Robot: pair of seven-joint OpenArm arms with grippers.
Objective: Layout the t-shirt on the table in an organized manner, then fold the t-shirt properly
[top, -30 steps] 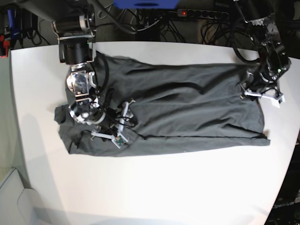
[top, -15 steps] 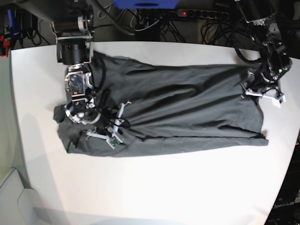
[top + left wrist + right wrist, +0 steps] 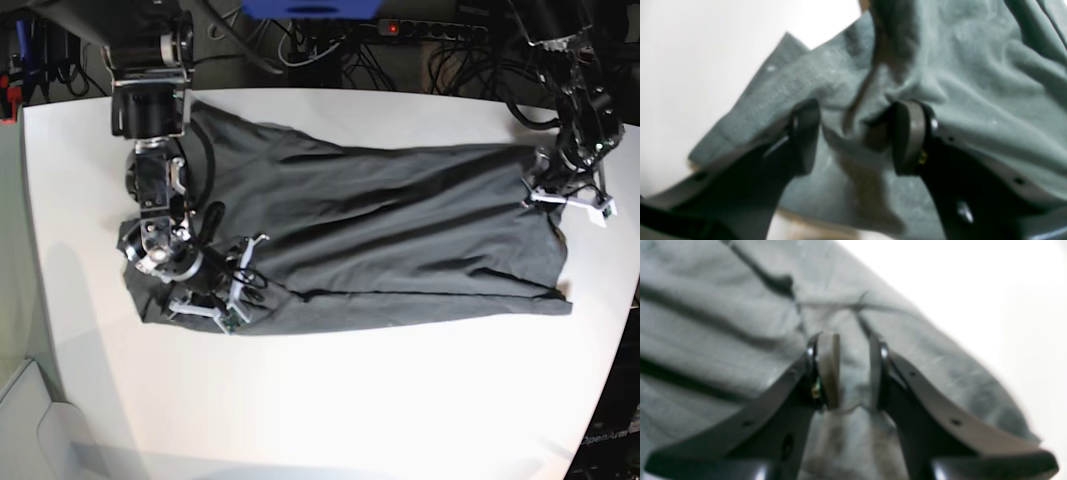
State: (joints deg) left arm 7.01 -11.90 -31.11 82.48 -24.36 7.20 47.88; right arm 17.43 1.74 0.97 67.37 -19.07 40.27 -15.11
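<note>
T-shirt (image 3: pixel 390 240) spread across table (image 3: pixel 330 400). Right gripper (image 3: pixel 853 373), wide a second ago, now part shut over cloth near lower edge, shifted leftward. Left gripper (image 3: pixel 853 136) unchanged, half open over bunched hem.

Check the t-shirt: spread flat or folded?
Partly folded: the t-shirt lies lengthwise on the table, one long layer lapped over, with creases throughout.

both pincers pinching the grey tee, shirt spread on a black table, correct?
Not quite: the table is white, not black, as the base view shows. Nor is either pincer pinching: the left pincer and right pincer are each part open over the grey t-shirt.
</note>
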